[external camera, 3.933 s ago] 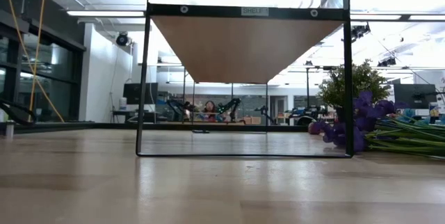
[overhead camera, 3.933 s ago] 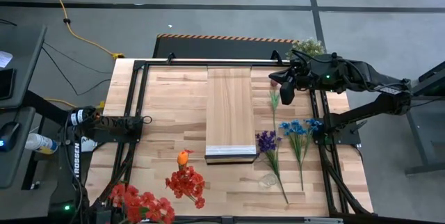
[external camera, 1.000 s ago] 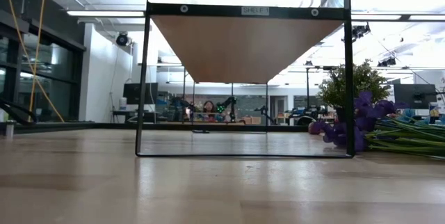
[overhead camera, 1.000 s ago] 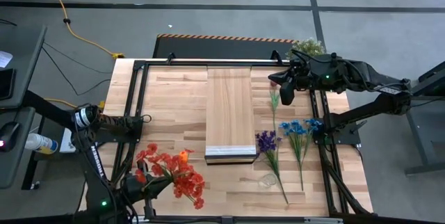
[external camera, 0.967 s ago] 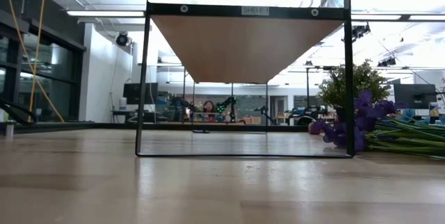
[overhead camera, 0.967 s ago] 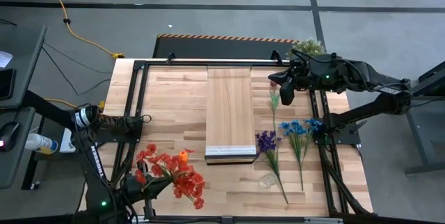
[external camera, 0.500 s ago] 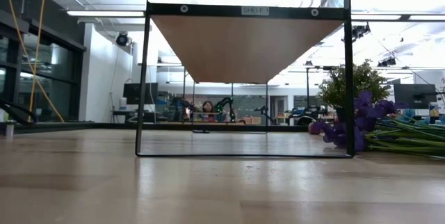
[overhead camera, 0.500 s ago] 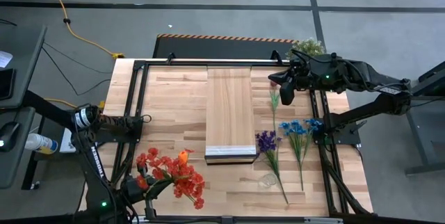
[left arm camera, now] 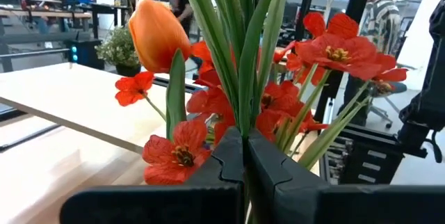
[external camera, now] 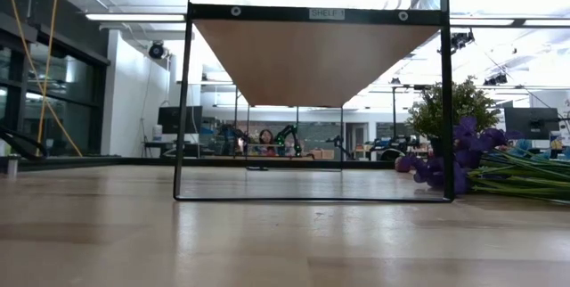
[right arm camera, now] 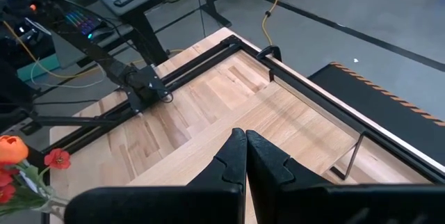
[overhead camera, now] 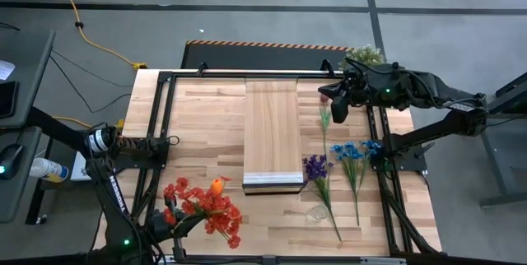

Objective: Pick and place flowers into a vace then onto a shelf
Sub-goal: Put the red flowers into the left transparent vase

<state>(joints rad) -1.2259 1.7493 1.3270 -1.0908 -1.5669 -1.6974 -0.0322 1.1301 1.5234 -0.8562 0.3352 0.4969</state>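
My left gripper (overhead camera: 183, 222) is at the table's near-left part, shut on a bunch of red flowers (overhead camera: 202, 206). Its heads fan out in front of the fingers in the left wrist view, red flowers (left arm camera: 334, 50). An orange tulip (overhead camera: 216, 187) shows among them; I cannot tell whether it is in the hold. My right gripper (overhead camera: 337, 107) hangs shut over the far-right part, above a maroon flower (overhead camera: 325, 118). Purple flowers (overhead camera: 315, 166) and blue flowers (overhead camera: 350, 151) lie flat right of the shelf (overhead camera: 272, 129). A clear vase (overhead camera: 317, 213) is near the near edge. My left gripper pinches the bunch's green stems (left arm camera: 243, 109) between its two fingers (left arm camera: 228, 156). The stems run on forward past the fingertips, and the heads spread beyond them toward the shelf. The heads do not rest on the table.
A black frame rail (overhead camera: 160, 133) runs along the table's left side and another (overhead camera: 380, 150) along its right. The potted plant (overhead camera: 364, 54) stands at the far-right corner. In the low view the shelf's underside (external camera: 312, 60) is raised on a black frame. People show in the room behind.
My left gripper, with the red bunch, has shifted a little away from the table's near edge, so the heads now are slightly farther from that edge. The right arm and the other flowers have kept still.
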